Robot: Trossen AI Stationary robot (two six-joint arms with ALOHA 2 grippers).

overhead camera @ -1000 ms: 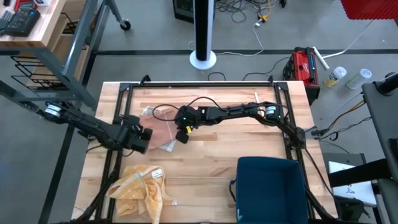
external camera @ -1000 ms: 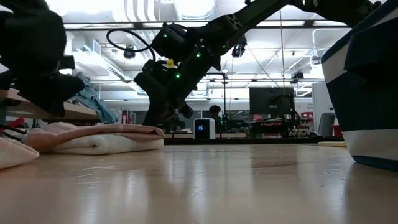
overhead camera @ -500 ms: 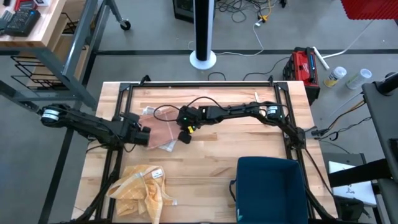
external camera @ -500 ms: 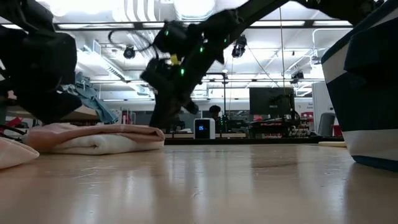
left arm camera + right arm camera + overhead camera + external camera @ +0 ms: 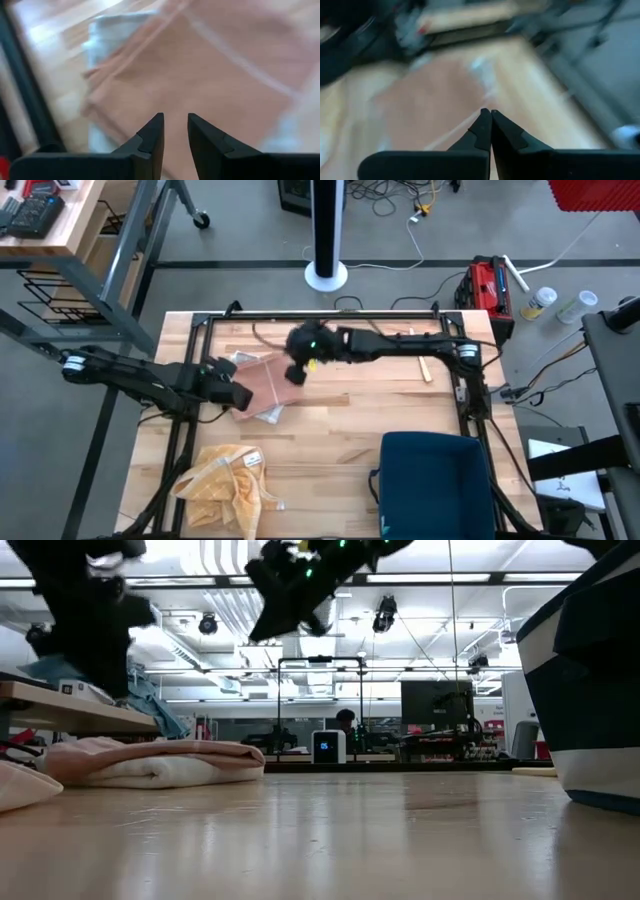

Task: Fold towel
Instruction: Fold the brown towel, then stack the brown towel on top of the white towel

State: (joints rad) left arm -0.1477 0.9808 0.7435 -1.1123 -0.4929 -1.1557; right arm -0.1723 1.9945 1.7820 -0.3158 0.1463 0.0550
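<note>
High view: folded pink cloth towel (image 5: pixel 262 387) lies flat; left gripper (image 5: pixel 238 397) at nine o'clock, fingers slightly parted, empty; right gripper (image 5: pixel 297 374) at one o'clock, closed, empty.

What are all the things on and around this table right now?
Folded towel: one, pink with paler edges, lying flat on the table's left half.
Crumpled cloth: one, yellow, at the table's near left corner.
Bin: one, dark blue, at the table's near right.
Wooden table: one, light wood with a black frame.
Toolbox: one, red and black, on the floor beyond the right corner.
Pole stand: one, black post on a white base, on the floor behind the table.
Left hand: one, black, fingers slightly apart, at the towel's left edge, holding nothing.
Right hand: one, black, fingers shut and empty, raised over the towel's far edge.
</note>
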